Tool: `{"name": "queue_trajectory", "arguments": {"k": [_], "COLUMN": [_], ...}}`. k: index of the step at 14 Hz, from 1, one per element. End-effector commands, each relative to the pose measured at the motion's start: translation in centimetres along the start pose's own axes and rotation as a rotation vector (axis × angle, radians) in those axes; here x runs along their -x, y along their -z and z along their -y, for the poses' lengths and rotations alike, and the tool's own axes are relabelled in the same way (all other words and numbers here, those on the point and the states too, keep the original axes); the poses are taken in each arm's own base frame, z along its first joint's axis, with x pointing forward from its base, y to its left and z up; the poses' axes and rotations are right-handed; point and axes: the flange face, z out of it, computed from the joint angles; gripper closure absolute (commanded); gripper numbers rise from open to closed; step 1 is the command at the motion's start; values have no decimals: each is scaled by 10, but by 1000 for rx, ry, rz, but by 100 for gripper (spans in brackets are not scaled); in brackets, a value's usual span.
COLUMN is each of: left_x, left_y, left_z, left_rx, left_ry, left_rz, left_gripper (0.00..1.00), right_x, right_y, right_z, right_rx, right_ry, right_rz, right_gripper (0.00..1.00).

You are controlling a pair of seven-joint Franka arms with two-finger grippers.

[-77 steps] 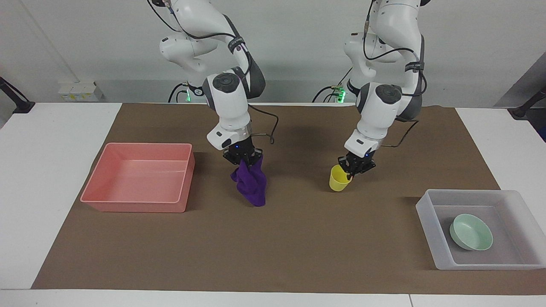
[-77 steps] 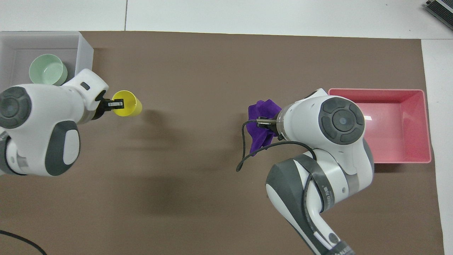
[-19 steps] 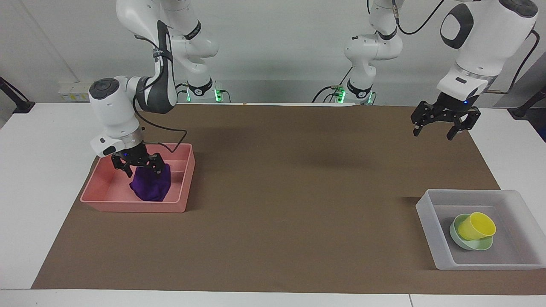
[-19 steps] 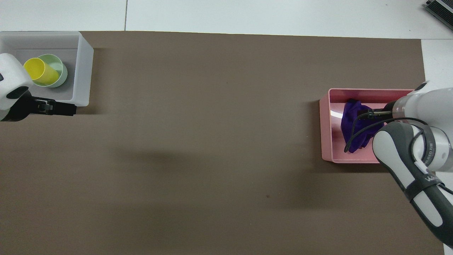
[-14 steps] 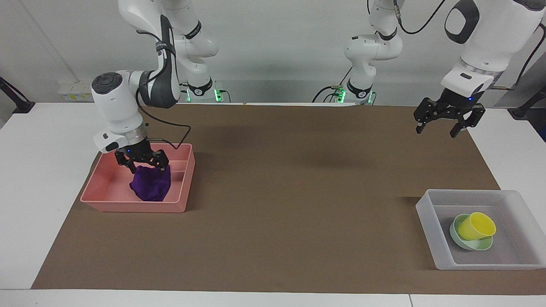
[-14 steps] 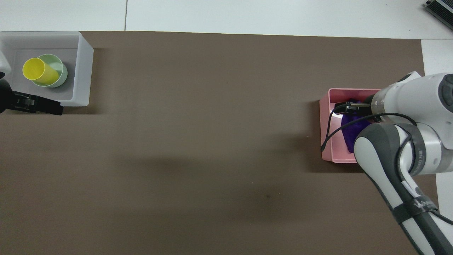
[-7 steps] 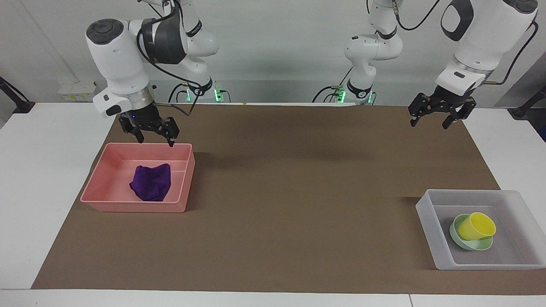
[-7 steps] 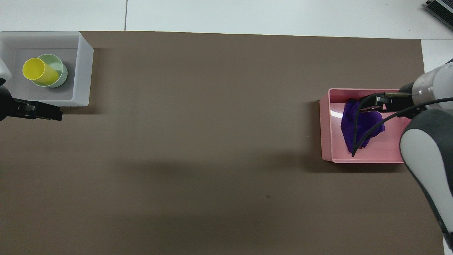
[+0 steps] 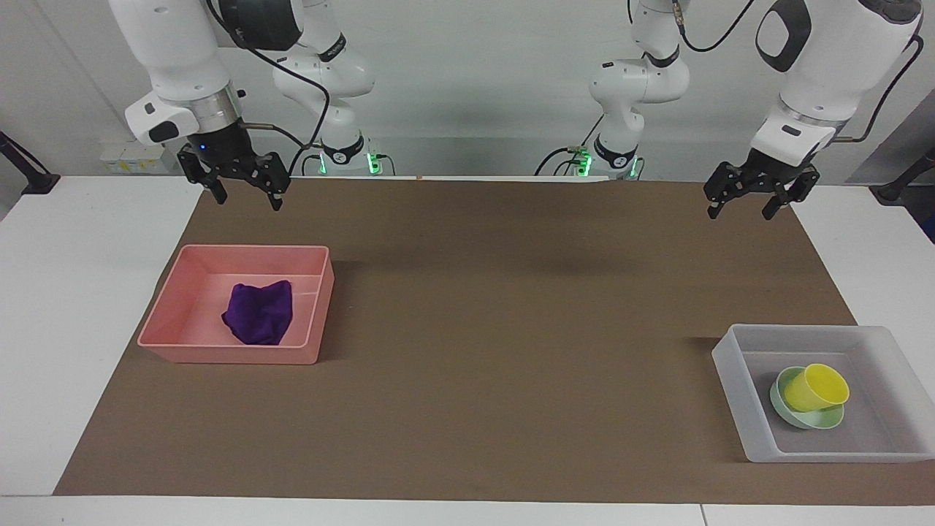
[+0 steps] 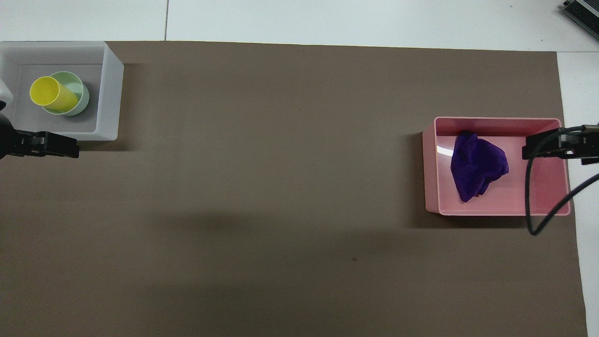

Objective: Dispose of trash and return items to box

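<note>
Purple rag [image 9: 258, 313] lies in pink bin [image 9: 307, 343], left of frame; right gripper [image 9: 244, 199] above it, fingers spread, empty. Yellow cup [image 9: 818, 387] tilts in green bowl [image 9: 785, 410] inside translucent tray [image 9: 733, 380], lower right; left gripper [image 9: 747, 207] above, released. We judge both placements done.

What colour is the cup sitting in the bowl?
Yellow. The cup leans in the pale green bowl; the facing view shows it best.
</note>
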Motion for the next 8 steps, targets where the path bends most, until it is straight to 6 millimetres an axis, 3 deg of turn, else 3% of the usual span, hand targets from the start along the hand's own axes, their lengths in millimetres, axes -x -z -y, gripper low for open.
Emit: {"name": "queue_trajectory", "arguments": {"k": [1, 3, 8], "left_x": [8, 8, 8], "left_y": [0, -2, -2], "left_z": [2, 2, 2], "left_rx": [-25, -25, -25], "left_ry": [12, 12, 15], "left_rz": [-21, -18, -18], "left_gripper": [0, 0, 0], "right_x": [2, 3, 9], "right_y": [14, -6, -11], "right_z": [-7, -14, -14], "right_rx": [10, 1, 1], "right_ry": [26, 27, 49], "right_rz": [6, 29, 41], "right_gripper": [0, 0, 0]}}
